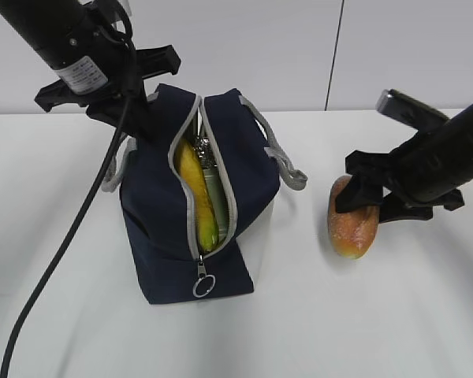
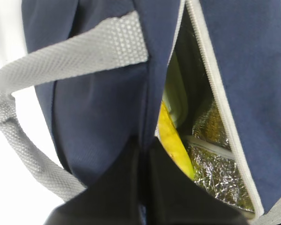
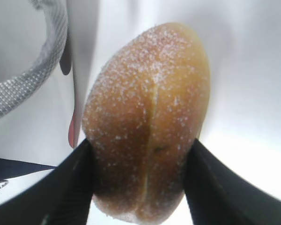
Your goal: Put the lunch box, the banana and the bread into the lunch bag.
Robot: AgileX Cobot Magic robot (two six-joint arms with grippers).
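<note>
Above the white tabletop (image 1: 394, 315), the right gripper (image 1: 361, 201) has its black jaws pressed against both sides of the golden-brown crusty bread roll (image 3: 147, 140), lifting it. The left gripper (image 2: 143, 187), pinched shut on the fabric edge, holds the dark navy lunch bag (image 1: 154, 205) open. Inside lie the yellow banana (image 1: 195, 197) and, probably, the sage-green lunch box (image 1: 210, 185). A plain pale wall stands behind.

You see a white table (image 1: 394, 315). The navy lunch bag (image 1: 162, 236) stands on it; the bread (image 1: 352, 220) is held in the right gripper just above the table, right of the bag.
</note>
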